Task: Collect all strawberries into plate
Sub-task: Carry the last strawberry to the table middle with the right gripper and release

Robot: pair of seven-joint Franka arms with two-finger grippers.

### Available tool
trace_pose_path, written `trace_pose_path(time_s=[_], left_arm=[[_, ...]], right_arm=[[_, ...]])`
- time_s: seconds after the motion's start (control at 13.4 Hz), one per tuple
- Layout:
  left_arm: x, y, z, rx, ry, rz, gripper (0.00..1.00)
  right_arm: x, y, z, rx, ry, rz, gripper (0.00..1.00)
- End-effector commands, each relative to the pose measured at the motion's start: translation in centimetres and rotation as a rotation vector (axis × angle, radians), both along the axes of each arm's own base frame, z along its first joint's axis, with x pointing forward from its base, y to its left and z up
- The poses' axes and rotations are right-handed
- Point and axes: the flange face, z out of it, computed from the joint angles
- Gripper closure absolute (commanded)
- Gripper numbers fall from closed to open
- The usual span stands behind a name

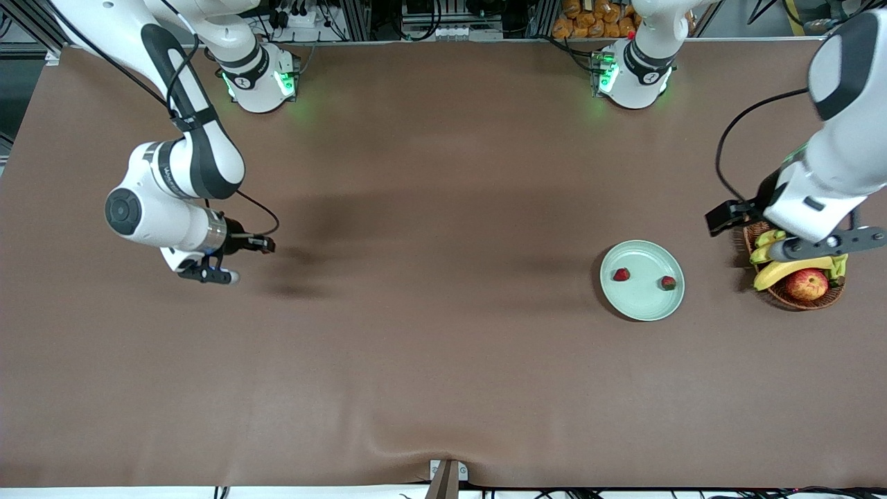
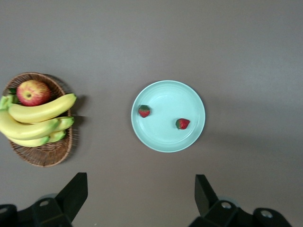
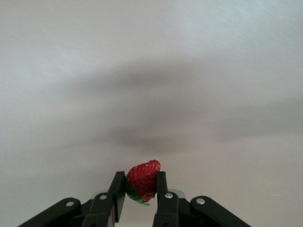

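Right wrist view: strawberry [image 3: 143,180] upright, tip up, between jaws.

1. Both arms: white glossy shells with black joint bands; black cables loop along the links.
2. Bases: green indicator lights lit.
3. Right gripper [image 3: 142,201]: black fingers [image 3: 161,189], silver screws on the linkage.
4. Left gripper [image 2: 142,201]: black angular fingers [image 2: 204,191], round fastener holes in the mounts.
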Motion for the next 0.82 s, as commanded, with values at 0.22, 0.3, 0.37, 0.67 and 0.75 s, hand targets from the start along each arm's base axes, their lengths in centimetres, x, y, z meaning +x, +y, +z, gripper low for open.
trace_pose_path(time_s=[0.22,0.3,0.37,0.67,0.75], left_arm=[[-1.2,0.1,5.7,-0.072,0.017,0.0,0.0],[-1.4,0.2,5.8,-0.073,0.03,0.002,0.0],[-1.5,0.8,6.1,-0.071,0.026,0.016,0.0],[-3.0,0.8,8.7,-0.051,-0.018,0.024,0.0],[-3.2,0.8,9.0,-0.048,-0.024,0.022,0.0]], right_arm=[[7.0,14.6,2.5,0.135,0.015,-0.265,1.0],[6.9,17.9,2.2,0.161,0.033,-0.311,1.0],[6.9,20.8,1.9,0.19,0.025,-0.356,1.0],[4.4,32.4,-1.0,0.246,-0.102,-0.493,1.0],[3.2,36.2,-2.1,0.271,-0.118,-0.525,1.0]])
